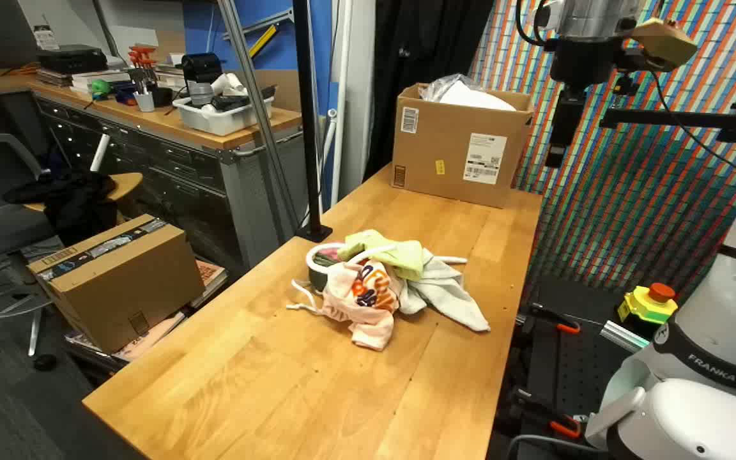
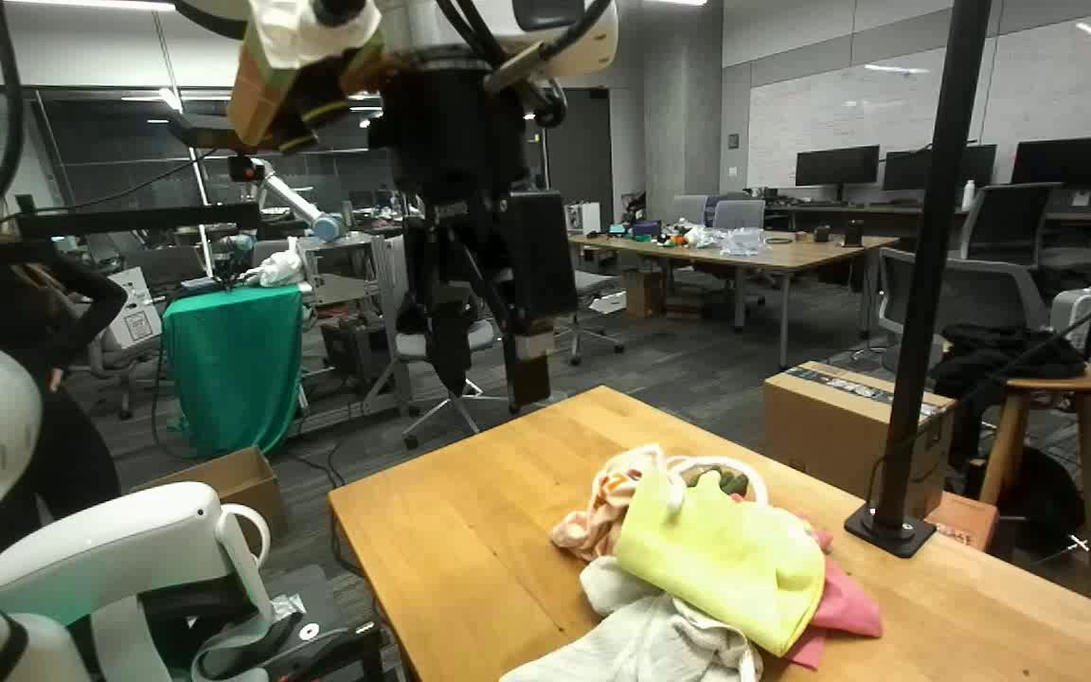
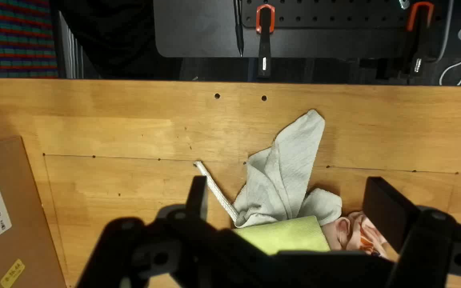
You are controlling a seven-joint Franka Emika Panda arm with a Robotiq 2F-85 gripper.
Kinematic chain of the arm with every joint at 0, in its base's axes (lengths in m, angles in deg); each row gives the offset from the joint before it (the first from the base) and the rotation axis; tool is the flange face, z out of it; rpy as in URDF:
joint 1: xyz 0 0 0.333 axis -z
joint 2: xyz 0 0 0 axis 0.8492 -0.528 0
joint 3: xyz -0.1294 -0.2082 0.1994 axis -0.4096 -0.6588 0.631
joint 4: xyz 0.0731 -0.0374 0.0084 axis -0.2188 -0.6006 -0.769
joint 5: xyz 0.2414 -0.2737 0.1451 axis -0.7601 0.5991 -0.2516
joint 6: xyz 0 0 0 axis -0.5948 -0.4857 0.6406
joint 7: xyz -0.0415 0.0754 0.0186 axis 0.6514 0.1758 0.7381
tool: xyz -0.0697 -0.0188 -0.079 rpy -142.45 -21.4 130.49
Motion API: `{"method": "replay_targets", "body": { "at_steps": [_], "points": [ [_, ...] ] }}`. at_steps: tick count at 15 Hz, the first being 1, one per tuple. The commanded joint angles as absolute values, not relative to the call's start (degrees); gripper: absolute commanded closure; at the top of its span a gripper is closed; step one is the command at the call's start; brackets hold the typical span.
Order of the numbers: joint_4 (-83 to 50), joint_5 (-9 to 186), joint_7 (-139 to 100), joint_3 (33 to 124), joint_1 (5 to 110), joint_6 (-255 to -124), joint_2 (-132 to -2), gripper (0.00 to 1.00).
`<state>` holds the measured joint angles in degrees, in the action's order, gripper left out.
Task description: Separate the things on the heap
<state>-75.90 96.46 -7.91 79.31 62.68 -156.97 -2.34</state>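
Gripper [image 3: 288, 200] hangs in midair, jaws spread wide. Heap [image 1: 382, 281] sits below it on the table [image 1: 246, 383], well apart; in wrist view the white cloth [image 3: 284, 176] shows between the jaws, yellow-green piece [image 3: 290, 235] partly hidden behind them.

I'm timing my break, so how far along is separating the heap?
Done: apparently nothing; it's all in one heap. In hand: nothing; the gripper is open and empty. Left: separating everything, including the yellow cloth overlapping white cloth and pink cloth.
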Motion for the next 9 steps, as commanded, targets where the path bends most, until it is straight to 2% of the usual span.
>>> {"method": "replay_targets", "body": {
  "at_steps": [1,9],
  "points": [
    [-75.74,96.78,-8.27,78.86,62.07,-156.79,-2.31,0.00],
    [-72.29,97.55,-8.71,82.27,59.45,-157.56,-8.64,0.00]
  ]
}}
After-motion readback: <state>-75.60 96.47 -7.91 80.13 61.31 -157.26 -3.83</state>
